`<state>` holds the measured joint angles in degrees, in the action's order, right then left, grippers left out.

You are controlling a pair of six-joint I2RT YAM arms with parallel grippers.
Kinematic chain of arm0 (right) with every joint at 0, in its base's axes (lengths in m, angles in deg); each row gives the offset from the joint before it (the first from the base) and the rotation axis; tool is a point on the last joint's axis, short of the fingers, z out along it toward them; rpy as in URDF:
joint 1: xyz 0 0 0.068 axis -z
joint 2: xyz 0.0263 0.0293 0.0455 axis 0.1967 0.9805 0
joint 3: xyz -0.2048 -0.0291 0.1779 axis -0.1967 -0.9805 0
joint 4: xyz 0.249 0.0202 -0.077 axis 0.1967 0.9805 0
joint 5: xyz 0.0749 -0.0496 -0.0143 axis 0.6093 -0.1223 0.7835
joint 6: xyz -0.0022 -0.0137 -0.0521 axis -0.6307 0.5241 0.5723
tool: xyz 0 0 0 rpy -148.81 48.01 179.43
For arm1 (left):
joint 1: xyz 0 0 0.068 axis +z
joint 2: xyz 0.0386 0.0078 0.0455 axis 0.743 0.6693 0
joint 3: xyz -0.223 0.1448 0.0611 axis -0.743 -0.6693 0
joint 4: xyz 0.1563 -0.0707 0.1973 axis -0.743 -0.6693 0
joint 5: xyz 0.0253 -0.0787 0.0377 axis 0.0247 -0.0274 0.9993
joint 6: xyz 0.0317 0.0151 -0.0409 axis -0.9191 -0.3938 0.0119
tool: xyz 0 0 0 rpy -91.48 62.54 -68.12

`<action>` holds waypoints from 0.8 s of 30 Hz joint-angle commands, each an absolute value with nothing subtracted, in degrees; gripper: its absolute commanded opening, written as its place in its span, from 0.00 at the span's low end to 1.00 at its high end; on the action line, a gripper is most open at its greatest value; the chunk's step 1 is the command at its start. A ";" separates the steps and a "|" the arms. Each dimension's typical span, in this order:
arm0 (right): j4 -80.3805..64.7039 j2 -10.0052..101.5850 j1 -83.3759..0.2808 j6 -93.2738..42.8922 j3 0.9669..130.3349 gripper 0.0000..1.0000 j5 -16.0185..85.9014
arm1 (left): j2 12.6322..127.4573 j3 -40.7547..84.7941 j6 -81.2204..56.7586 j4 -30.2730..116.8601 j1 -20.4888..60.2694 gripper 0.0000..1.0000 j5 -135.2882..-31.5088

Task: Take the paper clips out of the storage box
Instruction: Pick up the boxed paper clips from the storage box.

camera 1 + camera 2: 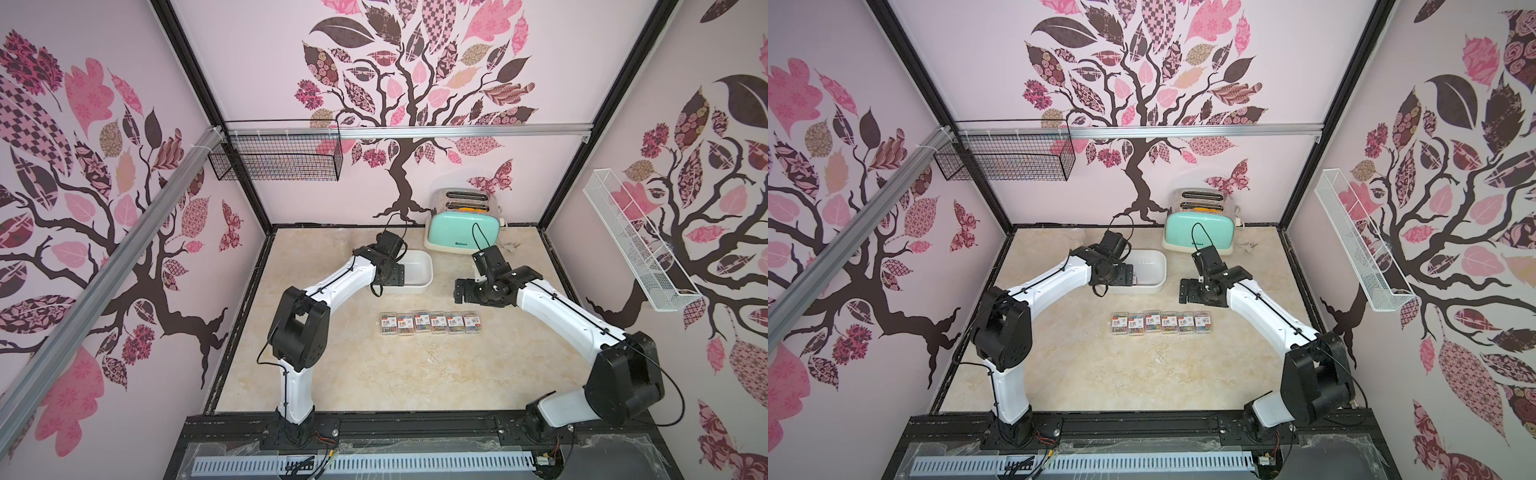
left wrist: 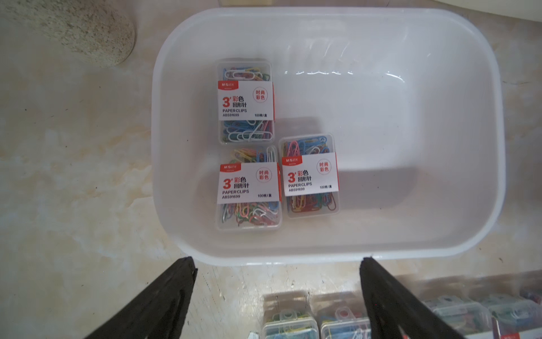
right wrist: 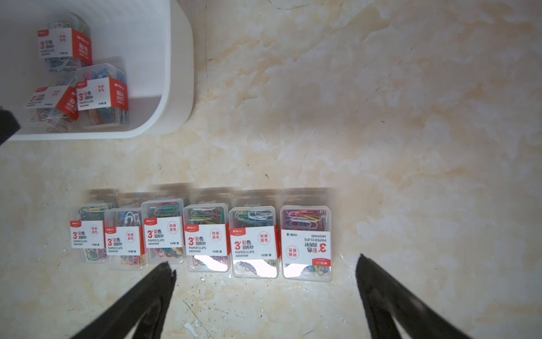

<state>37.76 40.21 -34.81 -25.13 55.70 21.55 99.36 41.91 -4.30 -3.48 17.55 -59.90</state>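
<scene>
The white storage box (image 1: 417,272) (image 2: 440,146) stands on the marble table, and three cases of paper clips (image 2: 245,101) (image 2: 249,187) (image 2: 309,176) lie flat in its left half. Several more cases (image 1: 432,323) (image 3: 205,237) lie in a row on the table in front of the box. My left gripper (image 1: 395,275) (image 2: 278,261) hangs over the box's near rim, open and empty. My right gripper (image 1: 460,291) (image 3: 264,261) hovers to the right of the box, above the table just behind the row's right end, open with nothing between its fingers.
A mint-green toaster (image 1: 457,232) stands at the back, its plug (image 1: 512,248) lying beside it. A black wire basket (image 1: 278,158) hangs on the back wall and a white wire shelf (image 1: 636,245) on the right wall. A clear cup (image 1: 340,241) stands behind the left arm.
</scene>
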 commanded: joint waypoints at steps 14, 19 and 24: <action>39.77 33.80 -36.53 -23.64 58.86 1.00 26.72 | 113.78 55.79 -4.33 -2.51 21.05 0.81 -55.72; 39.75 33.79 -36.53 -23.28 59.56 1.00 26.99 | 116.86 58.19 -3.98 -1.93 21.53 0.84 -53.56; 40.05 34.00 -36.48 -23.13 59.91 1.00 26.88 | 120.16 62.29 -3.44 -2.70 22.24 0.85 -53.49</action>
<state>39.42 36.08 -36.40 -23.82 57.58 26.45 118.60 59.41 -3.93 -3.08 21.64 -54.68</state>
